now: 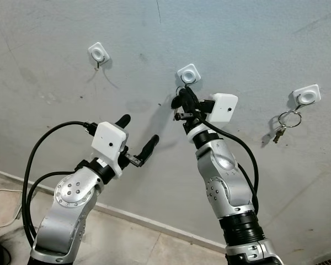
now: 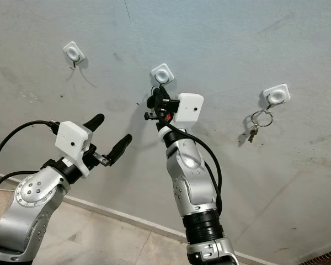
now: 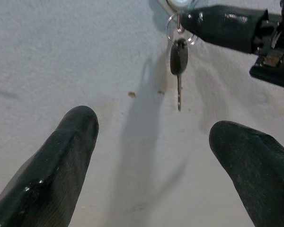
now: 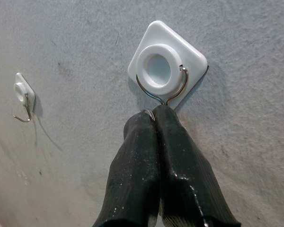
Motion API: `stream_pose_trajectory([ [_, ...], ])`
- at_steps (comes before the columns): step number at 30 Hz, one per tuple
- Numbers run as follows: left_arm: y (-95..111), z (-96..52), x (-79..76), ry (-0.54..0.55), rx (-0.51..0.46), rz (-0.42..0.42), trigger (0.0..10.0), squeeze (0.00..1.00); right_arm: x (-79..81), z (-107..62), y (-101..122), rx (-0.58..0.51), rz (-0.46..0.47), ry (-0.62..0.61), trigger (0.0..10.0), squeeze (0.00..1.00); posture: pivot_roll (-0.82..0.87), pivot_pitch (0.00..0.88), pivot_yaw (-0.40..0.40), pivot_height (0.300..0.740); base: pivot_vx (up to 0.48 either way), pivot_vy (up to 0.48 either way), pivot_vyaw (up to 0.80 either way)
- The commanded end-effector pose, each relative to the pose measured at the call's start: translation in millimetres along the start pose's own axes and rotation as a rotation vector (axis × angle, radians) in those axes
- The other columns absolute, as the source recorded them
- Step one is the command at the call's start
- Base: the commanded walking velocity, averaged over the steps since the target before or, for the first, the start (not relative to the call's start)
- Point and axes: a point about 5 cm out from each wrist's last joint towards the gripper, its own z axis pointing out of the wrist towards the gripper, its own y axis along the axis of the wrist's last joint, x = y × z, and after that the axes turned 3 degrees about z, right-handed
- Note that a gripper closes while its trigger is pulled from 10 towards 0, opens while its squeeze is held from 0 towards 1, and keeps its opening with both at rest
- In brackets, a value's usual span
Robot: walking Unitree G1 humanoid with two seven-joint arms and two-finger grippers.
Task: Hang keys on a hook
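1. Evidently, in the left eye view the right hand (image 1: 183, 102) reaches the middle hook (image 1: 188, 73) at centre frame; another key set (image 1: 282, 126) hangs right.
2. In the left wrist view, the left hand (image 3: 156, 142) gapes wide, empty; the key (image 3: 178, 59) dangles by its ring at top.
3. In the right wrist view, fingers (image 4: 173, 142) are pinched together beneath the hook, likely steadying the ring.

Three hooks in a row on the wall (image 1: 248, 33), left hook (image 1: 98, 53), middle hook (image 1: 188, 73) with right gripper (image 1: 183, 101) just below, keys (image 1: 283, 126) on right hook (image 1: 308, 95), left gripper (image 1: 137, 135) lower left.
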Motion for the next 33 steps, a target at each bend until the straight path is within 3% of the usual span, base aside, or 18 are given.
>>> stream_pose_trajectory([
  [1, 4.8, 3.5, 2.9, 0.019, -0.028, 0.022, 10.0, 0.00, 7.7, 7.2, 3.5, -0.015, 0.051, 0.003, 10.0, 0.00, 0.23, 0.000, -0.046, 0.740, 0.000, 0.000, 0.00],
  [10, 6.1, 5.4, 0.9, 0.021, -0.054, 0.048, 10.0, 0.00, 10.4, 8.8, 3.6, -0.013, 0.066, 0.020, 10.0, 0.00, 0.23, 0.000, -0.052, 0.740, 0.000, 0.000, 0.00],
  [19, -11.2, -2.3, -2.5, 0.055, -0.008, 0.024, 10.0, 0.00, 6.0, 7.4, 4.8, -0.006, 0.053, 0.022, 10.0, 0.00, 0.22, 0.000, -0.059, 0.740, 0.000, 0.000, 0.00],
  [33, -9.0, -8.5, -6.2, 0.031, -0.019, 0.063, 10.0, 0.00, -3.0, 6.6, 6.1, 0.000, 0.031, -0.002, 10.0, 0.00, 0.22, 0.003, -0.072, 0.740, 0.000, 0.000, 0.00],
])
